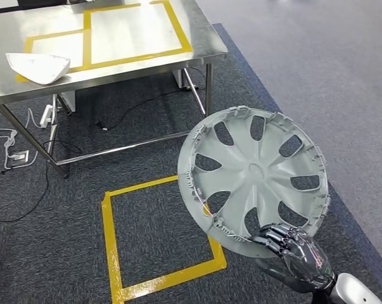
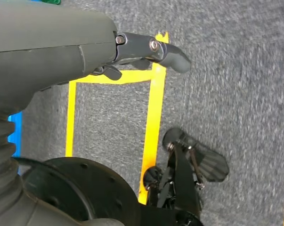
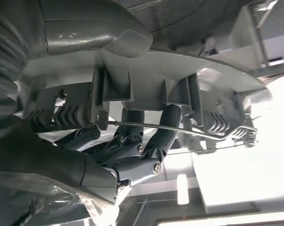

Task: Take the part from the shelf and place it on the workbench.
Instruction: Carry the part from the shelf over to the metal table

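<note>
— Where is the part?
— The grey wheel cover (image 1: 253, 179) is in the air over the carpet, beside the yellow taped square (image 1: 155, 237), well short of the steel tabletop (image 1: 131, 60). The right hand (image 1: 294, 253) grips its near rim, fingers (image 3: 161, 141) curled over the edge.
— And the left hand (image 2: 97, 52)?
— Above the floor, holding nothing, fingers extended.
— Anything on the tabletop?
— A white part (image 1: 38, 66) lies near its left end.
</note>
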You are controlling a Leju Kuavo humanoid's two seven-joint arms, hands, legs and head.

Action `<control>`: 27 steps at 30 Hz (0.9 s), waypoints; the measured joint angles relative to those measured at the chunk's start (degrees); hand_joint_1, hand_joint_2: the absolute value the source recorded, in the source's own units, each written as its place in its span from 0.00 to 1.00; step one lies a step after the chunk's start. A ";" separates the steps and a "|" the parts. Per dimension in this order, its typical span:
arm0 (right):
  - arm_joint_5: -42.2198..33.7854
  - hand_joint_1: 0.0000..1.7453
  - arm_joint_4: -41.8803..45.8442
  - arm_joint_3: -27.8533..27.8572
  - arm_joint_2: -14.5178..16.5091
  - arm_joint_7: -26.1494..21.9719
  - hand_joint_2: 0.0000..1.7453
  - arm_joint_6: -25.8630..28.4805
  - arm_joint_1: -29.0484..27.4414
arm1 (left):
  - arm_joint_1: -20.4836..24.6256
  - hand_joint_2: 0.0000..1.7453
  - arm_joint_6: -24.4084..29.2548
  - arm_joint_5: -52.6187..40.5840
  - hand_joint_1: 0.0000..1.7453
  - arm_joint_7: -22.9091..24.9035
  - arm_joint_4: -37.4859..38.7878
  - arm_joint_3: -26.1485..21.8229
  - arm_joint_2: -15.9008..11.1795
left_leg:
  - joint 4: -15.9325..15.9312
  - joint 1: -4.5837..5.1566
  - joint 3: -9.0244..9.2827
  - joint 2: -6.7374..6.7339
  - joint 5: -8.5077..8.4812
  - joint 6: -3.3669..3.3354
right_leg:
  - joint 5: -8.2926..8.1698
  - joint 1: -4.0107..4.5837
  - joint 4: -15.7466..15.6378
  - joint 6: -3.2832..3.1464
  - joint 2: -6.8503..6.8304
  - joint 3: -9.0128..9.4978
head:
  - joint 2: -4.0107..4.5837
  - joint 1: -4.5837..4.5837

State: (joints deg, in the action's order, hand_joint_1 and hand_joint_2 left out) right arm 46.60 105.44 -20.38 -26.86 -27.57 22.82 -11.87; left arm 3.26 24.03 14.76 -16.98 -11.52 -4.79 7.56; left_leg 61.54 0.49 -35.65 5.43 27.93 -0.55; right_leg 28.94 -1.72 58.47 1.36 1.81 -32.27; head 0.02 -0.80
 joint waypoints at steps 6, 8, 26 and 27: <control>-0.57 1.00 -0.01 -0.02 0.13 -0.43 1.00 -0.11 0.02 | 0.22 1.00 -0.05 -0.01 0.00 -0.16 0.00 0.00 0.01 | 14.81 -0.30 -7.12 -4.59 6.28 0.94 | 0.67 0.24 -0.07 -0.80 -3.66 0.80 | 0.00 0.43; -0.57 1.00 -0.01 -0.03 0.17 -0.45 1.00 -0.12 0.01 | 0.19 1.00 -0.05 -0.01 0.00 -0.17 0.00 0.00 0.01 | 14.92 -0.32 -7.19 -4.60 6.07 0.96 | 0.72 0.24 -0.07 -0.79 -3.88 0.87 | 0.00 0.41; -4.38 1.00 0.19 -0.32 1.17 -3.11 1.00 -2.41 0.41 | 0.00 1.00 0.07 -0.18 0.00 -1.04 0.00 -0.04 -0.04 | -2.08 0.68 1.00 -6.95 -1.40 -1.75 | 2.29 0.56 -1.81 0.91 -6.39 4.18 | 0.00 -0.50; -4.40 1.00 0.19 -0.31 1.24 -3.13 1.00 -2.40 0.40 | 0.01 1.00 0.09 -0.18 0.00 -1.08 0.00 -0.04 -0.04 | -2.04 0.72 0.99 -6.95 -1.37 -1.78 | 2.26 0.54 -1.91 1.12 -6.39 4.20 | 0.00 -0.50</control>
State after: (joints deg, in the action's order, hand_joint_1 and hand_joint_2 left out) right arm 42.21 105.63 -20.69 -25.63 -30.70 20.43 -11.47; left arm 3.26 24.11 14.58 -18.05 -11.52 -4.83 7.51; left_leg 59.49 1.21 -34.66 -1.52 26.56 -2.33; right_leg 31.20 -1.19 56.56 2.48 -4.58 -28.07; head 0.02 -1.29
